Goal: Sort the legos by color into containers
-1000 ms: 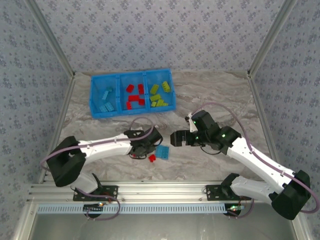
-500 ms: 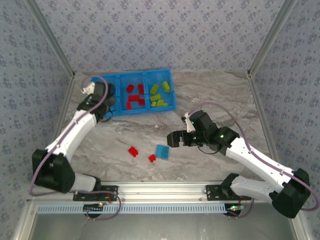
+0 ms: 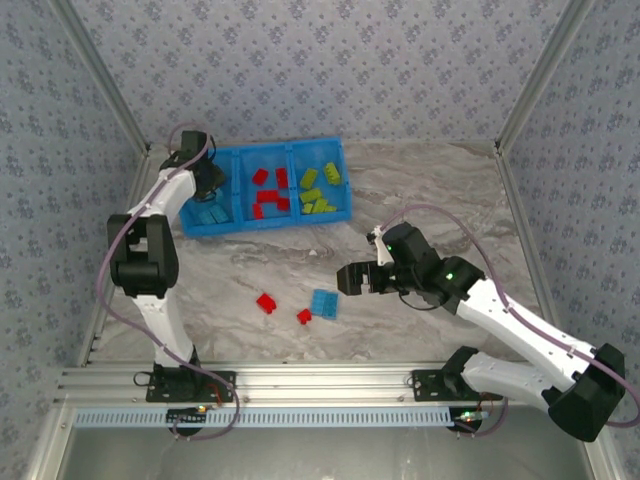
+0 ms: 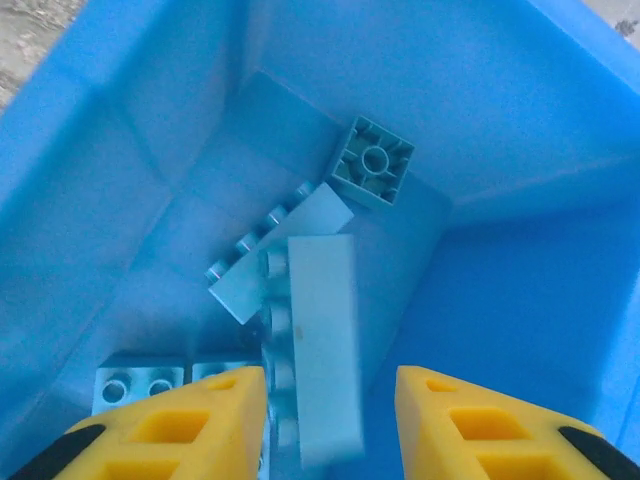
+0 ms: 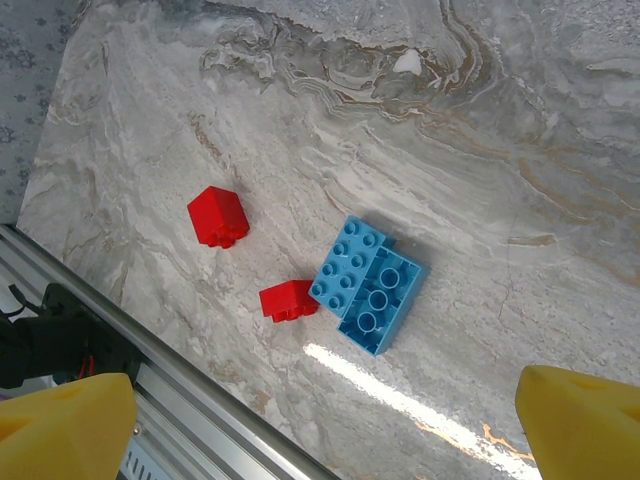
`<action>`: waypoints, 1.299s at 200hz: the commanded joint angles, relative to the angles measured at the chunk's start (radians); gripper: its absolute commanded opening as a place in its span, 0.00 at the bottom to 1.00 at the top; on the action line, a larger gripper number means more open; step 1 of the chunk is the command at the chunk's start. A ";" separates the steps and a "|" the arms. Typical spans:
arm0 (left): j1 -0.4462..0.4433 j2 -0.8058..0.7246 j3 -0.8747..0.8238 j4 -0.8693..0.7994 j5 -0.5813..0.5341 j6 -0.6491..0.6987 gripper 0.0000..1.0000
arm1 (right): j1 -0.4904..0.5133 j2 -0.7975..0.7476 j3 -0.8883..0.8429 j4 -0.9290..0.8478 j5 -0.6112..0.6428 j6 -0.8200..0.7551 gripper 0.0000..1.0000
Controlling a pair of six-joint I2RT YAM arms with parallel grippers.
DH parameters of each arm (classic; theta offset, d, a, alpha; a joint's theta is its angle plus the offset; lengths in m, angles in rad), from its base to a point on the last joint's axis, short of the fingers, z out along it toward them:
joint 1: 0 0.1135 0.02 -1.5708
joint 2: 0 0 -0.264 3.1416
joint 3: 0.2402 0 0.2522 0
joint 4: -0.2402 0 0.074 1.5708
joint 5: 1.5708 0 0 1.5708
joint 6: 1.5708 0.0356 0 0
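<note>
The left pincer [image 3: 205,180] [image 4: 330,400] hangs over the left box of the blue tray [image 3: 265,227] [image 4: 500,90], at the far left of the table [image 3: 450,190]. Its two yellow fingers [image 4: 190,420] are apart and let go. A long light blue brick [image 4: 320,350] sits in the gap between them, a bit blurry, and does not touch either finger. Under it in this box lie more light blue bricks [image 3: 210,212]: a long one [image 4: 280,250] on its side with bumps showing, a square one [image 4: 373,160] turned upside down, and two [image 4: 140,385] near the bottom corner. The middle box holds red bricks [image 3: 268,190]. The right box holds green bricks [image 3: 318,190]. The right pincer [image 3: 350,278] [image 5: 325,410] is wide open and holds nothing. It hangs over the middle of the table, near three things that are not in the tray. A blue pair [image 3: 324,303] [image 5: 367,285] lies side by side, one bumps up and one upside down. A small red brick [image 3: 304,316] [image 5: 288,300] sits right beside that pair. A bigger red brick [image 3: 265,302] [image 5: 219,216] lies a little apart, to the left.
</note>
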 commanded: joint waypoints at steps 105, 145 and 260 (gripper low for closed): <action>-0.225 -0.820 -0.373 -0.192 0.030 0.309 0.48 | 0.275 0.366 0.225 0.017 0.199 -0.122 1.00; -0.233 -1.088 -0.506 -0.355 0.134 0.371 0.55 | 0.346 0.664 0.386 0.084 0.181 -0.190 1.00; -0.235 -1.201 -0.680 -0.395 0.163 0.339 0.83 | 0.368 1.105 0.671 0.053 0.168 -0.251 0.45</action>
